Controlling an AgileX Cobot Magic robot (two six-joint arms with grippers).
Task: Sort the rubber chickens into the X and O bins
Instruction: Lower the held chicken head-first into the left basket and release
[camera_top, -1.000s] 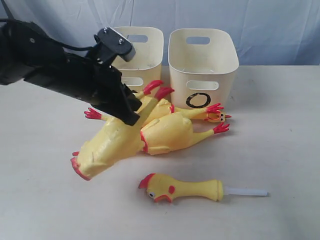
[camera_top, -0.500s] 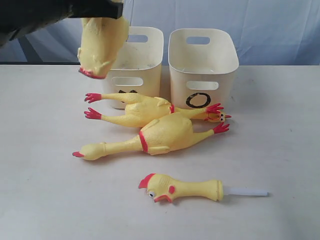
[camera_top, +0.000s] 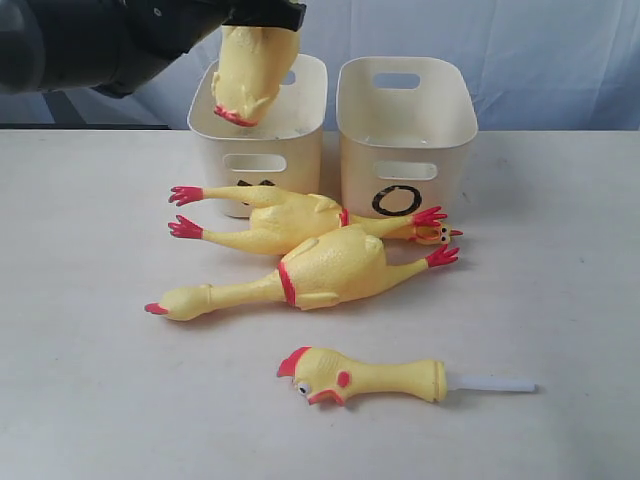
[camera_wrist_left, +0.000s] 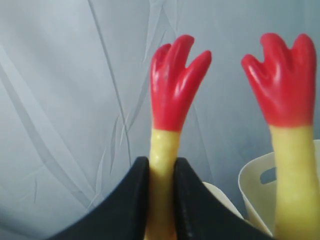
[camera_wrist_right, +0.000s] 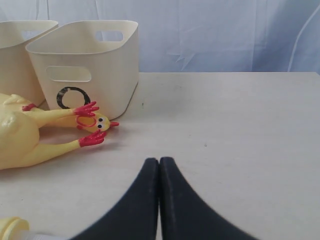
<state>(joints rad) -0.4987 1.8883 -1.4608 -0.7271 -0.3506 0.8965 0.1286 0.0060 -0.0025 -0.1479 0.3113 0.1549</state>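
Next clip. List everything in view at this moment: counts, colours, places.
held rubber chicken: one, yellow with red feet, hanging feet-up over the left-hand bin
lying rubber chickens: two, yellow with red feet, on the table in front of the bins, overlapping
head-and-neck piece: one, yellow with red comb and white tube, nearest the exterior camera
left-hand bin: one, cream, black mark mostly hidden
O bin: one, cream, beside it
table: one, off-white
backdrop: one, pale blue cloth, behind
left gripper: one, black, shut on the held chicken's leg
right gripper: one, black, shut, empty, over the table
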